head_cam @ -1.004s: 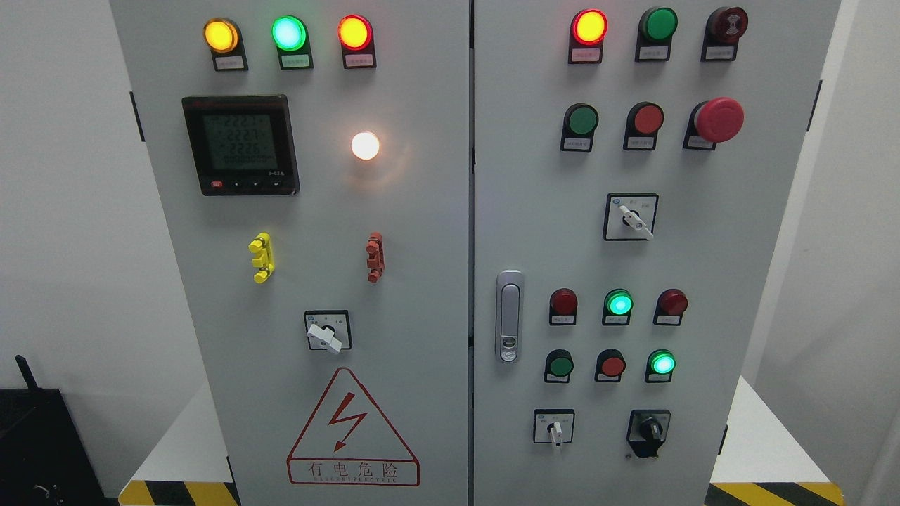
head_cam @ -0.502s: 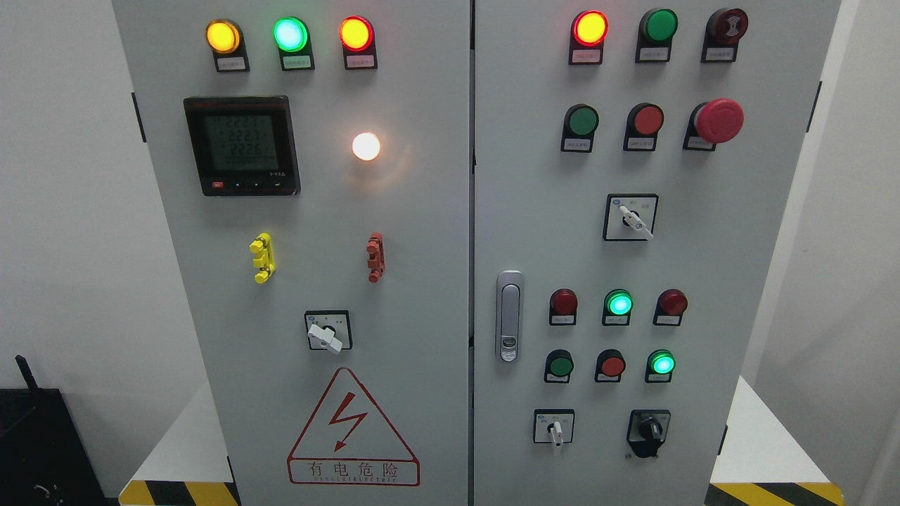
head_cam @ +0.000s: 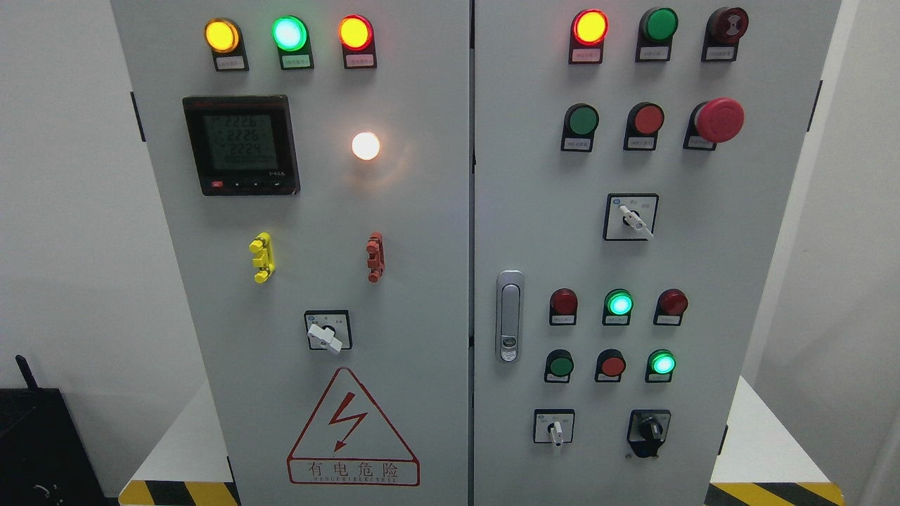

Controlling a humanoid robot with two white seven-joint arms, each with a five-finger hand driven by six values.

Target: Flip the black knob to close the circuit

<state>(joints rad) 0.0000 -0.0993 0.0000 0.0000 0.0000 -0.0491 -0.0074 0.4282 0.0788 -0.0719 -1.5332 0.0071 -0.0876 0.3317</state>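
While neither of the robot's hands shows anywhere in the head view, so that their state cannot be told, the grey cabinet (head_cam: 422, 232) fills the picture with its two doors shut. Nearest, at the bottom edge of the left door, sits a red warning triangle (head_cam: 351, 427) with a lightning bolt and the characters 有电危险; smaller print under them is too fine to read. Close to the bottom right corner of the right door is the black knob (head_cam: 647, 431), its handle pointing down, with a white selector switch (head_cam: 555, 428) beside it to the left. Higher on that door a silver door latch (head_cam: 509, 315) lies along its left edge. Up the left door comes a digital meter (head_cam: 241, 145) near the left edge, showing rows of digits around 222. Along the top edge glow yellow, green and red lamps; their label plates are illegible.
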